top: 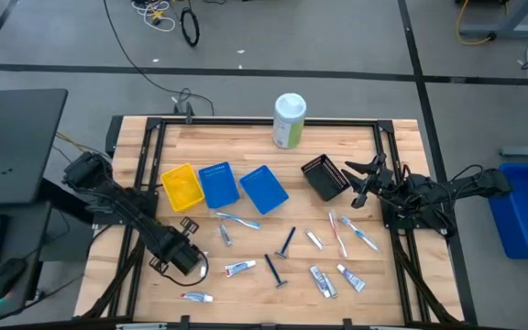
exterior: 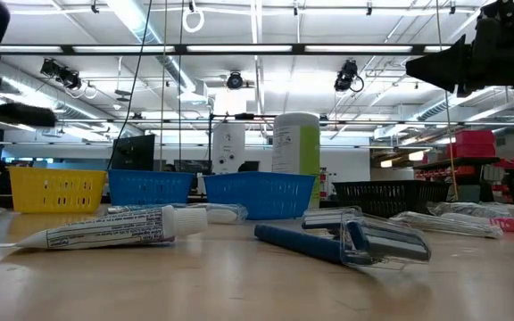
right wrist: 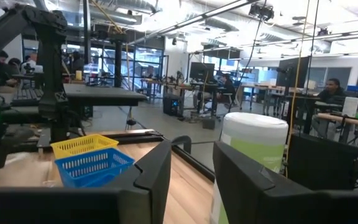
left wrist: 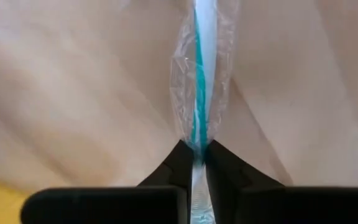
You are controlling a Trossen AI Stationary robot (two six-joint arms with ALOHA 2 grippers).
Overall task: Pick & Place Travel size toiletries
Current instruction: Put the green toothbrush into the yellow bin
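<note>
Small white toothpaste tube (exterior: 114, 229): print illegible.
Tall white-green plastic canister (exterior: 296, 150): label text illegible.
Readable text: none.

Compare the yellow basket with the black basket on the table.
The yellow basket sits at the left end of the row, beside two blue ones; the black basket stands apart, to the right. The yellow one sits flat, opening up; the black one does too. The right gripper hovers by the black one only. Both are mesh-walled.
</note>
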